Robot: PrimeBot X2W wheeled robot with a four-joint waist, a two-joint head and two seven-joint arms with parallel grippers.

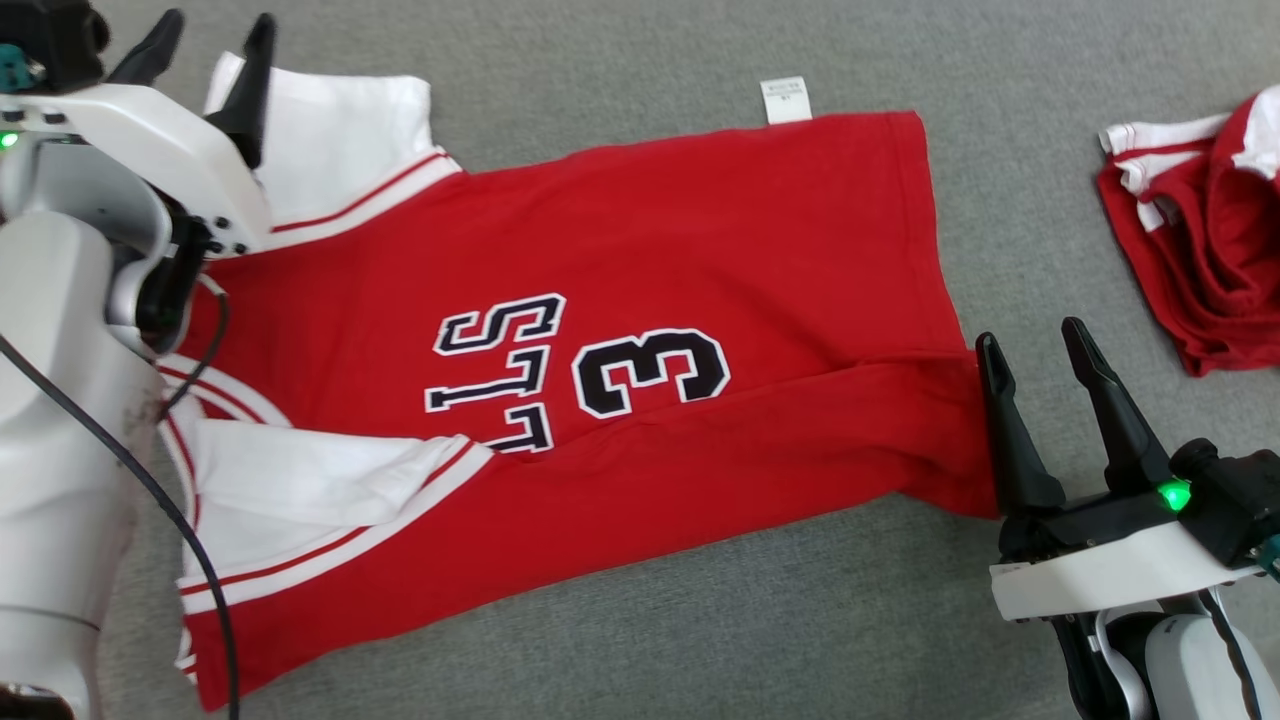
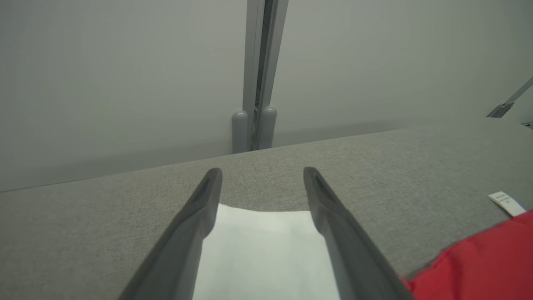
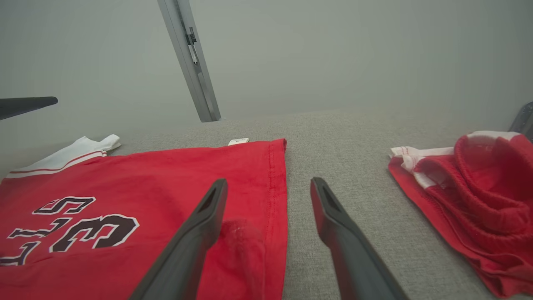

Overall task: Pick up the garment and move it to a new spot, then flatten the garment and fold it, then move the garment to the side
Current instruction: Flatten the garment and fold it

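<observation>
The garment (image 1: 640,300) is a red T-shirt with white sleeves and a black "3" print, spread across the grey surface, its near long side folded over. My left gripper (image 1: 205,45) hovers open over the far white sleeve (image 2: 262,250), nothing between its fingers. My right gripper (image 1: 1035,345) stands open at the shirt's hem (image 3: 272,200). Its left finger (image 3: 200,233) is over the red cloth and its right finger (image 3: 341,233) over bare surface. A white label (image 1: 785,100) sticks out at the far edge of the shirt.
A crumpled red and white garment (image 1: 1205,250) lies at the right, apart from the shirt. The grey fabric surface (image 1: 800,620) runs back to a pale wall with a metal post (image 2: 258,83). My left forearm (image 1: 60,400) covers the shirt's collar end.
</observation>
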